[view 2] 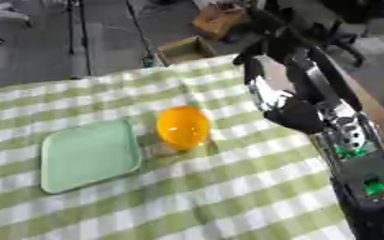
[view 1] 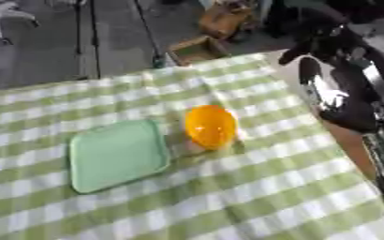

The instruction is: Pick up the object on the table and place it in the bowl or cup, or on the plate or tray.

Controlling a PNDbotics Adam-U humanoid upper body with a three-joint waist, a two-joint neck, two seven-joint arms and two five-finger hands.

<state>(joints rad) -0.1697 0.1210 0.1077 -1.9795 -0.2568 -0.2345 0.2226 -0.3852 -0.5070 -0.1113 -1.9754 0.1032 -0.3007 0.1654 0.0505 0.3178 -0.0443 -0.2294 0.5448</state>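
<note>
right eye view – arm's [view 2: 355, 154] green lights, unlike left.

Right arm [view 2: 310, 98] raised at right; hand unclear.

Cloth, plastic and polished metal

The checked tablecloth [view 1: 253, 197] looks soft, matt and slightly creased; the green tray [view 1: 117, 154] smooth matt plastic; the orange bowl [view 2: 183, 126] glossy; the right hand [view 2: 281, 101] shiny black and silver.

Orange bowl [view 1: 210, 125], pale green tray [view 1: 117, 154], green-and-white checked cloth [view 1: 253, 197].
</note>
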